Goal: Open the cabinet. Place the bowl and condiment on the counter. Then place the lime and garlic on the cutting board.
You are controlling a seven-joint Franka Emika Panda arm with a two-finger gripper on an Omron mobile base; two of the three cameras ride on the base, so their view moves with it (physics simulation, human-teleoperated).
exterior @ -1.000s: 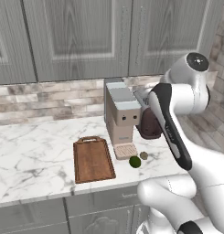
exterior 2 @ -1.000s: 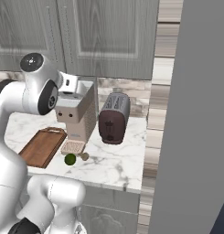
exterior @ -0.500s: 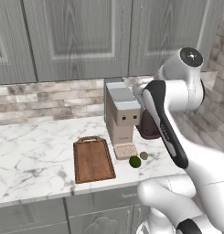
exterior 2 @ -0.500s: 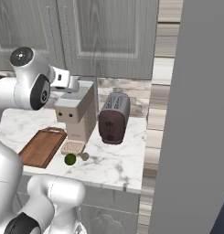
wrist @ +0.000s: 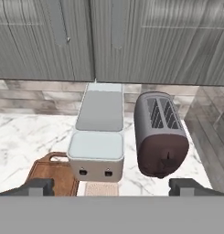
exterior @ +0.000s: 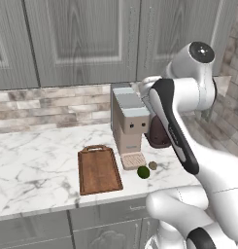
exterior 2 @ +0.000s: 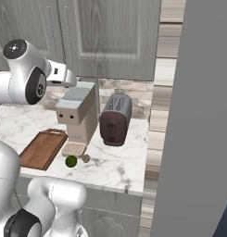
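One board (exterior: 98,170), one lime (exterior: 143,171), one garlic (exterior: 153,165), one coffee machine (exterior: 130,124), one toaster (exterior 2: 115,119), two shut cabinet doors (wrist: 159,41) above the counter (exterior: 33,165)

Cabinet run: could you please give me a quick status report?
Gripper open, empty, raised toward the doors. Cabinet shut; lime and garlic on the counter beside the cutting board. Coffee machine and toaster below the doors.

base views: behind arm, left/right, facing counter (exterior: 38,160) | hand view: high, close, tilted down | shared: toaster (exterior 2: 115,120)
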